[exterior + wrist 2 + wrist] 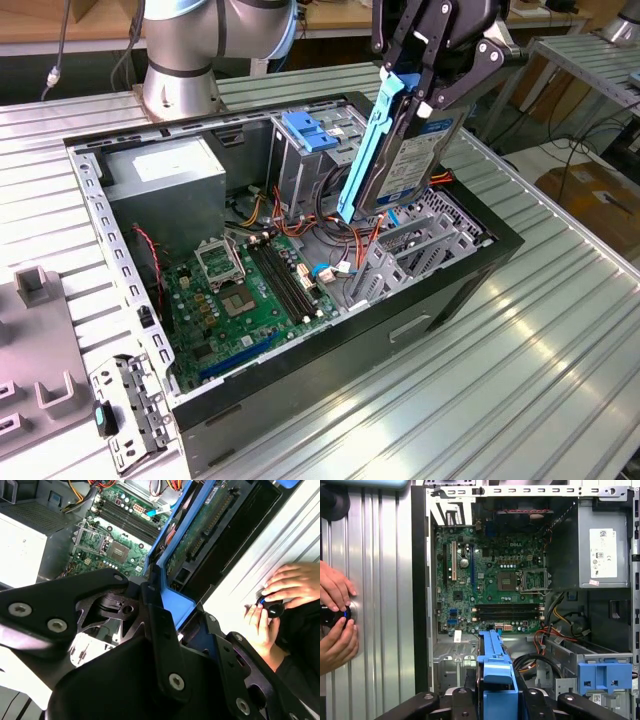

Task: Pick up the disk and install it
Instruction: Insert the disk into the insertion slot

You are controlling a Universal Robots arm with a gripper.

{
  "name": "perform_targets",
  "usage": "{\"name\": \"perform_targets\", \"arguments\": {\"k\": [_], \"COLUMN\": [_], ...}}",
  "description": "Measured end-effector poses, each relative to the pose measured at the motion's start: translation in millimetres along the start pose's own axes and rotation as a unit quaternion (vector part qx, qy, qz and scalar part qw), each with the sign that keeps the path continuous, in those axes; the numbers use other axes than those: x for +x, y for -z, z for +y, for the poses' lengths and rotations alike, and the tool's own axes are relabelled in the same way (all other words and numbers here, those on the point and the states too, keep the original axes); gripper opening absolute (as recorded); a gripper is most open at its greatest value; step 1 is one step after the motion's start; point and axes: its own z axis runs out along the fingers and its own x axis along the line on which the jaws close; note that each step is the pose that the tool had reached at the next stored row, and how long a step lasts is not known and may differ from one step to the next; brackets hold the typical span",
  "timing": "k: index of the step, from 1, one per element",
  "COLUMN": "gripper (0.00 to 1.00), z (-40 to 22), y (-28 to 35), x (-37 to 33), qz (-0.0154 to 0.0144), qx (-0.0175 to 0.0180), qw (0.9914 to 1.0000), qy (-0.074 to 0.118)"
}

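Tool (pixel 432 85), one in number, black with linked fingers, is clenched on the single disk (pixel 420 150), a flat silver-metal rectangle with a white-and-blue label and light blue plastic side rails. The disk hangs on edge from the tool, tilted, its lower end just above the open case and not seated in it. One rail shows along its full length; the second is hard to make out. In the second wrist view the tool (pixel 167 605) grips the blue rail end, and the disk (pixel 200 527) shows its green circuit-board face.

Directly below the tool lies one black computer tower case (pixel 420 320), on its side with the cover off. Just beside the tool stands one metal drive cage with a blue plastic handle (pixel 305 140). Farther out lies one green motherboard (pixel 235 305), and beyond it, in the corner farthest from the tool, one grey metal power-supply box with a white sticker (pixel 170 185). The case rests on a ribbed aluminium tabletop (pixel 520 380).

The tool points downward. The arm's grey base (pixel 185 50) stands on the tabletop behind the case, and its upper links are cut off by the frame edge.

Well apart from the tool, two hands (pixel 335 587) (pixel 337 642) clasp a small black knob (pixel 332 615); their arms are cut off.
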Motion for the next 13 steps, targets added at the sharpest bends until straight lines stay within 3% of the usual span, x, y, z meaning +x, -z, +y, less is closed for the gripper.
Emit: {"name": "perform_targets", "arguments": {"k": [9, 13], "gripper": [0.37, 0.37], "z": [-2.1, -16.7], "y": [-4.0, -8.8], "x": [2.0, 2.3], "qz": [0.0, 0.0001], "qx": [0.0, 0.0001], "qw": [1.0, 1.0], "qy": [0.0, 0.0]}}
